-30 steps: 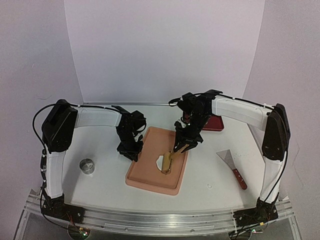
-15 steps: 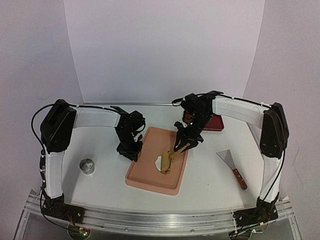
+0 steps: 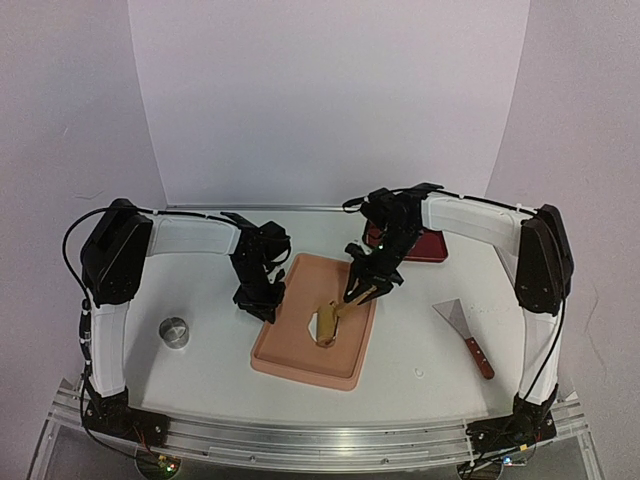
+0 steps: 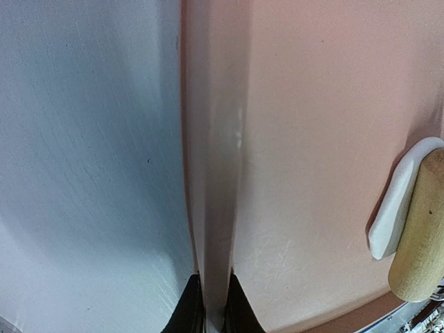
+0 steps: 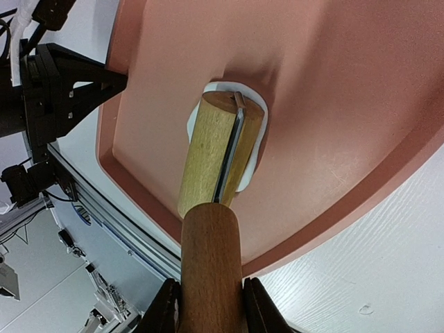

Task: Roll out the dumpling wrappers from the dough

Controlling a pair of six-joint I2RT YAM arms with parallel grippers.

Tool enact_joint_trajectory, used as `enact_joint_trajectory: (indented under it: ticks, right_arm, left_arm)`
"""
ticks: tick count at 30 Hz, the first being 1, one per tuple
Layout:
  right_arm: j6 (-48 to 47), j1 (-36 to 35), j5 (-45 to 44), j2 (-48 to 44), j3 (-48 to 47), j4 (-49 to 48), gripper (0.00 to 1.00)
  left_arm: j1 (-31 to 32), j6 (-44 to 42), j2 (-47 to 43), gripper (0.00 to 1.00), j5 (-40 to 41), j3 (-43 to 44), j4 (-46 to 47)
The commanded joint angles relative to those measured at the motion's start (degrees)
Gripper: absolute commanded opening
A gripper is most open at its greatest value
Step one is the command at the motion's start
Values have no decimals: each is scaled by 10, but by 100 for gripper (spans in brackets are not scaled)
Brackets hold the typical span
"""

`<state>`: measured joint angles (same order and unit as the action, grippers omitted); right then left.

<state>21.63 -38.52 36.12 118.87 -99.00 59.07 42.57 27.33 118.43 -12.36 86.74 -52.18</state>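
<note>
On the salmon-pink rectangular plastic tray, near its middle, a soft flattened white dough lump lies under the end of a tilted tan wooden rolling pin. Right gripper clamps the pin's darker handle between both fingers; left gripper is pinched narrow on the tray's left rim, tray sitting on the white surface.

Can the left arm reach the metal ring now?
Probably not yet: the left gripper is shut on the rim of the tray. Otherwise the way to the metal ring looks free.
</note>
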Motion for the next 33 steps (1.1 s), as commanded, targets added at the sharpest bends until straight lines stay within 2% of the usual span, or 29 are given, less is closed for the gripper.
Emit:
enact_joint_trajectory:
  ticks: [1, 25, 29, 33]
  right_arm:
    - [22, -16, -212, 138, 80, 31, 0]
    - [49, -29, -225, 169, 95, -21, 0]
    - [20, -46, -175, 146, 39, -21, 0]
    - [-6, -78, -68, 123, -56, -20, 0]
  left_arm:
    - [2, 8, -16, 0, -37, -4, 15]
    - [-14, 1, -24, 0, -55, -9, 10]
    - [-17, 4, -21, 0, -55, -11, 10]
    - [-18, 9, -18, 0, -55, -16, 13]
